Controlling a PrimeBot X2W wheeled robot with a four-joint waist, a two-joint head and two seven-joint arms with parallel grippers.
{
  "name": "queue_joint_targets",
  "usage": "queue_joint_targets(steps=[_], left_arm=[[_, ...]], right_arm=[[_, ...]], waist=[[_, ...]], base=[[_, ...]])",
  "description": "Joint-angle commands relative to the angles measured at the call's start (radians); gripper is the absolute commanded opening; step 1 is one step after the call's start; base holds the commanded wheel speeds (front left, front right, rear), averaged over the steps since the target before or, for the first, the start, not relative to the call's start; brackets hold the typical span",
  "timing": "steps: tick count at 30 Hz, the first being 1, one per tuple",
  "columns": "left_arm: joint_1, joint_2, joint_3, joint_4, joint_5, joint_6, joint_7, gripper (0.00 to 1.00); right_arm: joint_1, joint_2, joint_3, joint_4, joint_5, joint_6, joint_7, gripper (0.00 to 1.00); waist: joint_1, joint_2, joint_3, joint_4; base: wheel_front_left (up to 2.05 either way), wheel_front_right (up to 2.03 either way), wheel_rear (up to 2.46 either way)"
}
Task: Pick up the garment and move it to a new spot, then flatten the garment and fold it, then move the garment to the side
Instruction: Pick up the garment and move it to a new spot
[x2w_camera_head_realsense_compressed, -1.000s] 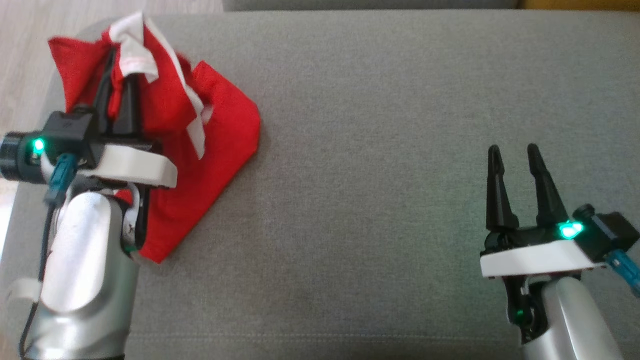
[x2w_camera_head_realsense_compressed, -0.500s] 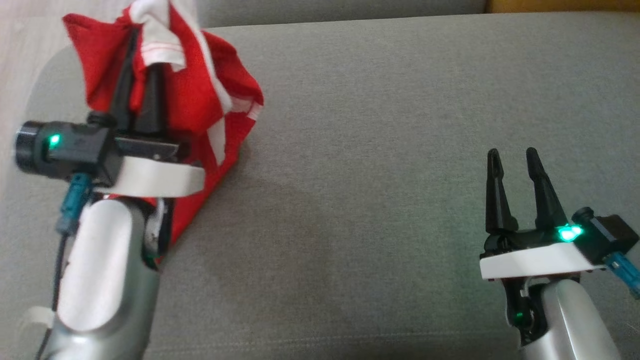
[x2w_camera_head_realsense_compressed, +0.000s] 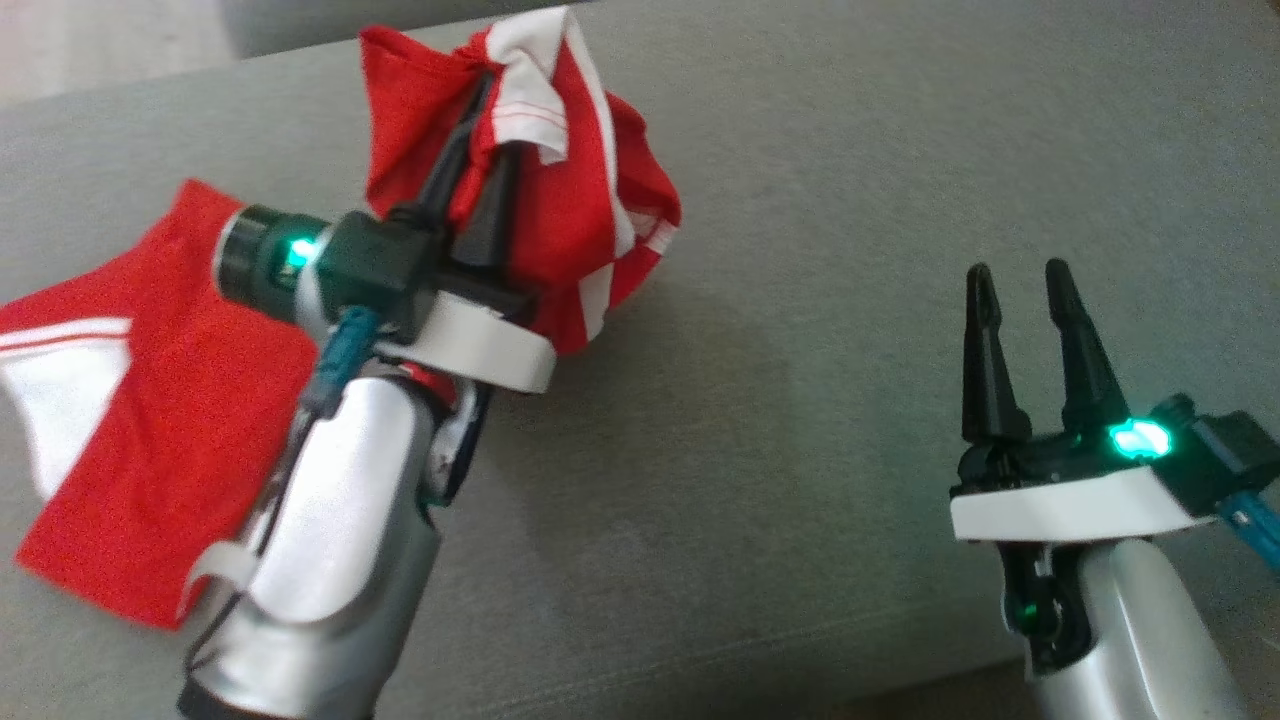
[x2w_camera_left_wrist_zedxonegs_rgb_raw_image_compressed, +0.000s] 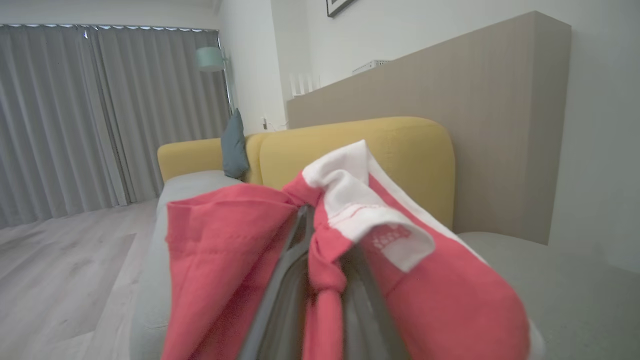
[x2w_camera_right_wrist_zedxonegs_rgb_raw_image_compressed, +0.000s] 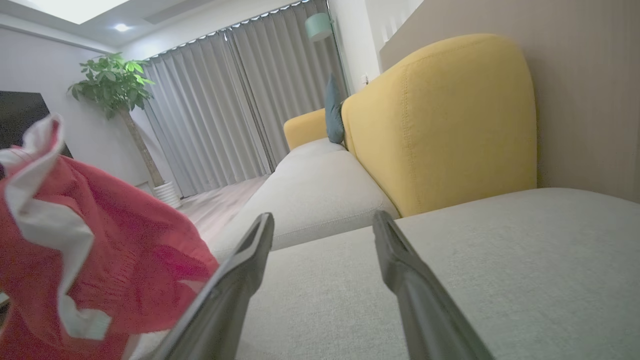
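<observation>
The garment (x2w_camera_head_realsense_compressed: 580, 210), red with white trim, is bunched around my left gripper (x2w_camera_head_realsense_compressed: 500, 120), which is shut on it and holds the bunch above the grey cushion (x2w_camera_head_realsense_compressed: 800, 180). More of its red cloth with a white sleeve (x2w_camera_head_realsense_compressed: 60, 400) lies on the cushion left of my left forearm. In the left wrist view the garment (x2w_camera_left_wrist_zedxonegs_rgb_raw_image_compressed: 225, 240) wraps over the left gripper (x2w_camera_left_wrist_zedxonegs_rgb_raw_image_compressed: 325, 250), hiding its tips. My right gripper (x2w_camera_head_realsense_compressed: 1017, 270) hovers open and holds nothing at the lower right, well apart from the cloth. In the right wrist view, the garment (x2w_camera_right_wrist_zedxonegs_rgb_raw_image_compressed: 125, 260) hangs left of the right gripper (x2w_camera_right_wrist_zedxonegs_rgb_raw_image_compressed: 322, 220).
The wide grey cushion stretches between the two arms. A yellow sofa back (x2w_camera_right_wrist_zedxonegs_rgb_raw_image_compressed: 450, 115) and a wooden wall panel (x2w_camera_left_wrist_zedxonegs_rgb_raw_image_compressed: 450, 90) stand beyond it. A second grey seat (x2w_camera_right_wrist_zedxonegs_rgb_raw_image_compressed: 320, 185), wooden floor (x2w_camera_left_wrist_zedxonegs_rgb_raw_image_compressed: 60, 270), curtains (x2w_camera_right_wrist_zedxonegs_rgb_raw_image_compressed: 210, 110) and a potted plant (x2w_camera_right_wrist_zedxonegs_rgb_raw_image_compressed: 115, 80) lie further off.
My left gripper has carried the bunched garment rightward over the cushion, and a red part with a white sleeve now trails at the left. The head view has tilted. The right gripper has moved a little.
</observation>
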Motion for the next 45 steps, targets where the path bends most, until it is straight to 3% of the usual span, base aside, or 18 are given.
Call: queue_joint_targets(steps=[1,7,9,14,19,26,36,45], left_arm=[[-0.063,0.001,0.014,-0.01,0.008,0.009,0.001,0.0],[-0.126,-0.016,-0.04,0.116,-0.031,0.032,-0.018,0.0],[-0.147,-0.018,-0.058,0.156,-0.051,0.047,-0.027,1.0],[-0.187,-0.019,-0.125,0.21,-0.122,0.079,-0.049,1.0],[-0.199,-0.02,-0.15,0.232,-0.153,0.1,-0.057,1.0],[-0.147,0.002,-0.1,0.18,-0.138,0.11,-0.059,1.0],[0.052,0.048,-0.021,0.074,-0.12,0.105,-0.059,1.0],[0.26,0.036,0.036,-0.037,-0.097,0.097,-0.059,1.0]], right_arm=[[-0.05,-0.005,0.025,-0.05,0.011,0.004,-0.011,1.0],[-0.061,-0.005,0.035,-0.095,0.037,0.004,-0.011,1.0],[-0.062,-0.005,0.035,-0.103,0.045,0.004,-0.011,1.0],[-0.061,-0.005,0.031,-0.109,0.054,0.004,-0.011,1.0],[-0.056,-0.005,0.016,-0.107,0.044,0.004,-0.011,1.0],[-0.049,-0.005,0.008,-0.09,0.011,0.004,-0.011,1.0],[-0.02,-0.005,-0.016,-0.057,-0.041,0.004,-0.011,1.0],[0.028,-0.005,-0.03,-0.026,-0.069,0.004,-0.011,1.0]], waist=[[0.0,0.0,0.044,-0.067],[0.0,0.0,0.09,-0.156],[0.0,0.0,0.101,-0.177],[0.0,0.0,0.111,-0.192],[0.0,0.0,0.099,-0.153],[0.0,0.0,0.064,-0.051],[0.0,0.0,-0.001,0.093],[0.0,0.0,-0.059,0.174]], base=[[0.0,0.0,0.0],[0.0,0.0,0.0],[0.0,0.0,0.0],[0.0,0.0,0.0],[0.0,0.0,0.0],[0.0,0.0,0.0],[0.0,0.0,0.0],[0.0,0.0,0.0]])
